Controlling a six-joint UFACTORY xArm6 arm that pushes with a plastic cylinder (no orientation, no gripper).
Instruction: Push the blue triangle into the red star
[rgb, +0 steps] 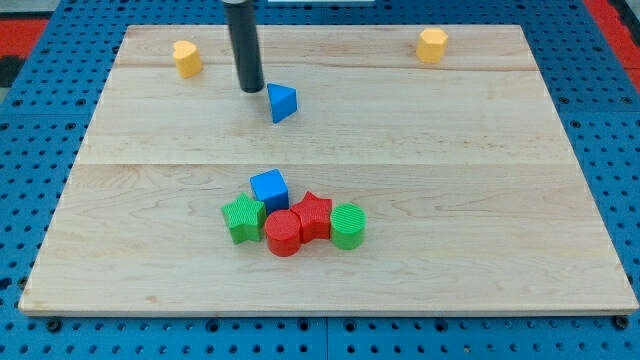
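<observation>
The blue triangle (282, 102) lies on the wooden board (480, 200) in the upper middle of the view. My tip (251, 89) rests on the board just to the left of it and slightly above, very close to its left side. The red star (313, 215) sits lower in the middle of the board, inside a tight cluster of blocks, well below the triangle.
Around the red star are a blue cube (269, 189), a green star (243, 218), a red cylinder (283, 233) and a green cylinder (348, 225). A yellow block (186, 58) stands at the top left and another yellow block (432, 45) at the top right.
</observation>
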